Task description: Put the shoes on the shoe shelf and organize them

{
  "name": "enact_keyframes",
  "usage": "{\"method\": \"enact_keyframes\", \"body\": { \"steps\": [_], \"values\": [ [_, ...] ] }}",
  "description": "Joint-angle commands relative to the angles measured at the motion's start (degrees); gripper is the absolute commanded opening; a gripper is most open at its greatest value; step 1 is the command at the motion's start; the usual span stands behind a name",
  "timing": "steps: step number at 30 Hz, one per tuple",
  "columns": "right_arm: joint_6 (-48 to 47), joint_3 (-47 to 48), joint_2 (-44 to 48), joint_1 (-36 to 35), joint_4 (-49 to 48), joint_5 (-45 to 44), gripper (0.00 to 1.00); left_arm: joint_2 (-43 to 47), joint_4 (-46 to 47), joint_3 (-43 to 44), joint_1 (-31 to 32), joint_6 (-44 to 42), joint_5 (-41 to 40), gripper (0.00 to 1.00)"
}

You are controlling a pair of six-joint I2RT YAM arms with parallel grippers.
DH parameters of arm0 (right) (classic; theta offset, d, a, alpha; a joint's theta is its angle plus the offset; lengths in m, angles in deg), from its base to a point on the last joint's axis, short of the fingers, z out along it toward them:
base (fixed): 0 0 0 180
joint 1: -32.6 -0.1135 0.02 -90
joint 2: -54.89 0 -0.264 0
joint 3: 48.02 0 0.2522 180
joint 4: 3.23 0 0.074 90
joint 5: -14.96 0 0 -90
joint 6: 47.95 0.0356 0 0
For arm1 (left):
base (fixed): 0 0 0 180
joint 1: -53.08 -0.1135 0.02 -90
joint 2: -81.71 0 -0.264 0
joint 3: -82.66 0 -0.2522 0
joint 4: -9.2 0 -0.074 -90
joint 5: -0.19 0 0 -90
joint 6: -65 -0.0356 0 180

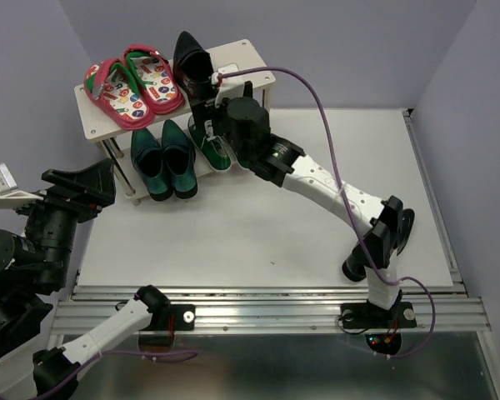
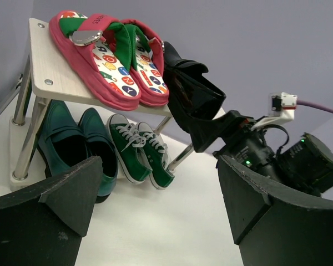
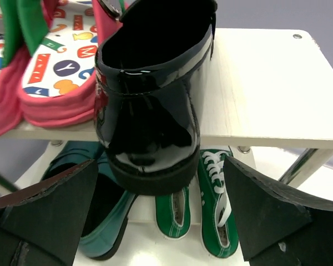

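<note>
A glossy black dress shoe (image 3: 150, 111) rests on the top board of the shoe shelf (image 3: 266, 83), beside the red flip-flops, with its heel overhanging the front edge. My right gripper (image 3: 160, 163) is open, with a finger on each side of that heel and neither touching it. From above, the right gripper (image 1: 207, 107) sits at the shelf (image 1: 242, 62) just in front of the black shoe (image 1: 192, 58). On the lower tier stand the teal dress shoes (image 1: 162, 158) and the green sneakers (image 3: 216, 210). My left gripper (image 2: 160, 166) is open and empty, hanging left of the shelf (image 2: 44, 72).
Red flip-flops (image 1: 133, 79) fill the left of the top board. A purple cable (image 1: 317, 100) arcs from the right wrist over the white table (image 1: 275, 225). Purple walls stand close behind and to the left of the shelf. A metal rail (image 1: 275, 312) runs along the near edge.
</note>
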Motion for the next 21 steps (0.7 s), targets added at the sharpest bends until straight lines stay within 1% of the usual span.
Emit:
{"method": "enact_keyframes", "body": {
  "steps": [1, 3, 5, 6, 7, 8, 9, 10, 11, 12, 13, 14, 15, 16, 17, 18, 19, 20, 21],
  "values": [
    [4.27, -1.01, 9.82, 0.19, 1.3, 3.9, 1.0, -0.75, 2.52, -0.17, 0.08, -0.43, 0.0, 0.95],
    [5.42, -1.63, 11.85, 0.19, 3.77, 4.79, 1.0, -1.01, 2.79, 0.01, 0.08, -0.69, -0.18, 0.95],
    [6.74, -3.99, 15.8, 0.19, 5.09, 4.62, 1.0, -1.1, 2.96, 0.01, 0.08, -1.04, -0.27, 0.95],
    [7.27, -5.4, 17.47, 0.19, 5.96, 4.09, 1.0, -1.1, 3.05, 0.27, 0.08, -1.04, -0.44, 0.95],
    [7.71, -9.24, 19.4, 0.19, 6.32, 3.22, 1.0, -1.01, 3.14, 0.27, 0.08, -1.22, -0.44, 0.95],
    [9.45, -11.19, 23.51, 0.19, 6.84, 0.08, 1.0, -1.01, 3.14, 0.36, 0.08, -1.31, -0.62, 0.95],
    [10.51, -13.47, 25.73, 0.19, 8.33, -1.96, 1.0, -0.92, 3.23, 0.27, 0.08, -1.31, -0.79, 0.95],
    [11.39, -18.28, 28.01, 0.19, 9.3, -6.5, 1.0, -0.84, 3.23, 0.18, 0.08, -1.31, -0.79, 0.95],
    [14.01, -20.85, 30.3, 0.19, 10.62, -9.33, 1.0, -0.75, 3.4, 0.09, 0.08, -1.39, -0.71, 0.95],
    [15.78, -23.4, 34.93, 0.19, 14.37, -11.88, 1.0, -0.57, 3.84, -0.34, 0.08, -1.48, -0.53, 0.95],
    [19.62, -28.3, 37.15, 0.19, 16.93, -17.21, 1.0, -0.57, 4.1, -0.69, 0.08, -1.48, -0.53, 0.95],
    [22.45, -28.35, 39.35, 0.19, 19.91, -20.05, 1.0, -0.57, 4.46, -0.96, 0.08, -1.48, -0.27, 0.95],
    [26.13, -32.62, 43.55, 0.19, 27.25, -22.34, 1.0, -0.57, 5.07, -1.74, 0.08, -1.57, -0.01, 0.95],
    [30.0, -34.75, 45.68, 0.71, 31.68, -24.11, 1.0, -0.66, 5.42, -2.1, 0.17, -1.66, 0.35, 0.95],
    [39.61, -38.68, 47.88, 0.71, 39.99, -25.95, 1.0, -0.75, 5.77, -2.8, 0.08, -1.66, 0.78, 0.95],
    [44.66, -40.81, 50.16, 0.71, 43.55, -25.88, 1.0, -0.92, 6.65, -3.15, 0.17, -1.75, 1.22, 0.95],
    [54.72, -42.83, 54.36, 0.71, 47.33, -25.71, 1.0, -1.27, 7.09, -3.59, 0.08, -1.92, 1.49, 0.95],
    [59.95, -46.59, 56.32, 0.71, 54.33, -25.36, 1.0, -1.45, 8.05, -4.38, 0.08, -1.92, 2.1, 0.95],
    [64.7, -48.63, 58.16, 0.71, 56.66, -24.66, 1.0, -1.89, 8.5, -4.82, 0.08, -2.01, 2.28, 0.95]
  ]
}}
